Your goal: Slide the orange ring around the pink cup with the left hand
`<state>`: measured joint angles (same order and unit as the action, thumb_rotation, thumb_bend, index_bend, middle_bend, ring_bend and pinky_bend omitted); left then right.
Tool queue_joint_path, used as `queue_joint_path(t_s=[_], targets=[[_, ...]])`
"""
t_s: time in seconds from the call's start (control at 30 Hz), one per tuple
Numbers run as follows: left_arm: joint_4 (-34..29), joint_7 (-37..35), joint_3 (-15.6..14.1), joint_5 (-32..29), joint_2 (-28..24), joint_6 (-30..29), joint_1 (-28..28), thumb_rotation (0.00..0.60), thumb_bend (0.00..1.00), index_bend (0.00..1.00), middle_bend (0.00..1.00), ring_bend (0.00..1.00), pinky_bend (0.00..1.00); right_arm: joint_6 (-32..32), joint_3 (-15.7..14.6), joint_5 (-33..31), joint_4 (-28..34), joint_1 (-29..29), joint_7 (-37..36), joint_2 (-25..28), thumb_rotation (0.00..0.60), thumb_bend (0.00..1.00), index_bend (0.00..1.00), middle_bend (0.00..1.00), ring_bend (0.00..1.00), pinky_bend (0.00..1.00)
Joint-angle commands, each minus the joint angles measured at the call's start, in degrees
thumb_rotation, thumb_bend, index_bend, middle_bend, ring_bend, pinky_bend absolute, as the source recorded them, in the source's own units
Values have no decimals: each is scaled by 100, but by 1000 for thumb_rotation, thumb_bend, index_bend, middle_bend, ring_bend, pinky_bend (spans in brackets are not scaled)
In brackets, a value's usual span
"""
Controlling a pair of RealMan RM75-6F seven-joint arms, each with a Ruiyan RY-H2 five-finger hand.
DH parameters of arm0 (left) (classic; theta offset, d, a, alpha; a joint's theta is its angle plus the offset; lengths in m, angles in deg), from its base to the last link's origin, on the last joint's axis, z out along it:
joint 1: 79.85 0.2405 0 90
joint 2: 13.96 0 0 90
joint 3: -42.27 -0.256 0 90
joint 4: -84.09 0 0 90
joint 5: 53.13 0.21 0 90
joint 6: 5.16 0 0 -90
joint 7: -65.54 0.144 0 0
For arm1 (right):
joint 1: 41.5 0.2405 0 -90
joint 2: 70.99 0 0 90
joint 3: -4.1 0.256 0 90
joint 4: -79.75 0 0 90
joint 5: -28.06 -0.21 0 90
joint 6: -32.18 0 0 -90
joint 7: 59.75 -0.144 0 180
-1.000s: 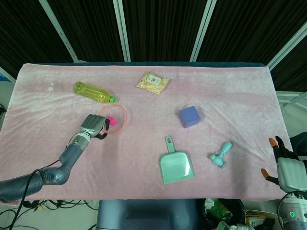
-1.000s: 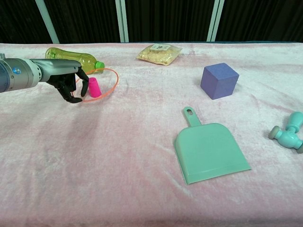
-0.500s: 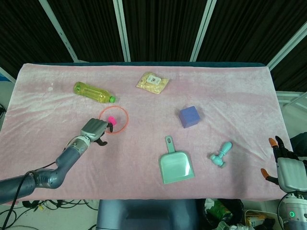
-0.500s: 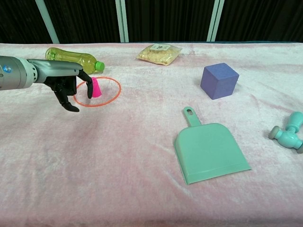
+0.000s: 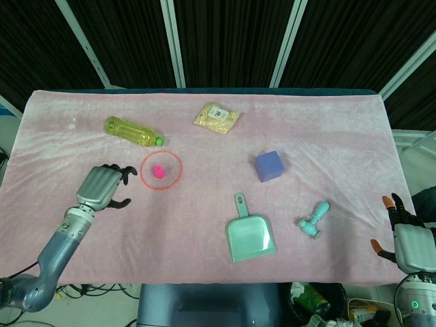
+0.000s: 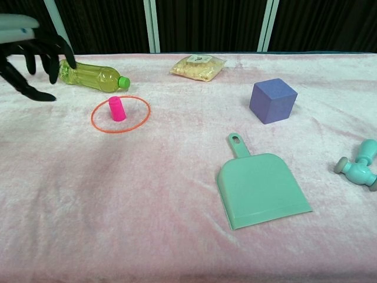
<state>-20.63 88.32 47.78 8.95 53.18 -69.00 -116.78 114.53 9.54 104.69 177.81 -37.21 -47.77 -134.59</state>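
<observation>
A matt, napped pink cloth point(image 6: 177, 194) covers the table. The yellow bottle point(image 6: 93, 75) at upper left looks like clear glossy plastic. The teal dustpan point(image 6: 259, 188) is smooth plastic with a dull sheen. The purple cube point(image 6: 273, 101) looks matt. The snack packet point(image 6: 198, 66) is shiny film.

Ring: I see the orange ring point(image 5: 161, 171) lying flat on the pink cloth, a thin hoop fully encircling the pink cup point(image 5: 158, 171).
Cup: small, bright pink, standing upright inside the hoop, nearer its left side from the chest view, not clearly touching it.
Place: I see both just in front of the yellow bottle's point(image 6: 93, 75) green cap.
</observation>
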Motion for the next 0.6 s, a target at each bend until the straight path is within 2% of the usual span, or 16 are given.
queue_joint_path(t_s=[0.03,0.1,0.2,0.43,0.5,0.6], targets=[[-337,-105,-557,924,-532,-1497,1129,600,148,196,79,0,55,5,-12,34,-3,2,-2,1,600,158,13,23,212,248],[-77,-422,-709,1154,-523,-2042,1578,600,148,192,75,0,43,6,-25,81,-7,7,-15,8,600,158,13,23,211,248],[235,-1016,-850,1205,-493,-2367,2029,600,147,190,74,0,23,18,-39,140,-11,10,-27,14,600,157,12,23,211,248],[789,-1743,-1083,1272,-350,-2378,2531,600,140,166,51,0,3,48,-60,246,-50,17,-19,10,600,158,12,23,211,248],[726,-1818,-1114,1196,-414,-2173,2543,600,138,144,40,0,0,49,-58,259,-62,20,-39,14,600,158,12,23,210,248],[781,-1916,-1045,1387,-452,-2219,2553,600,138,139,44,0,0,47,-56,261,-88,20,-66,20,600,157,13,23,210,248]])
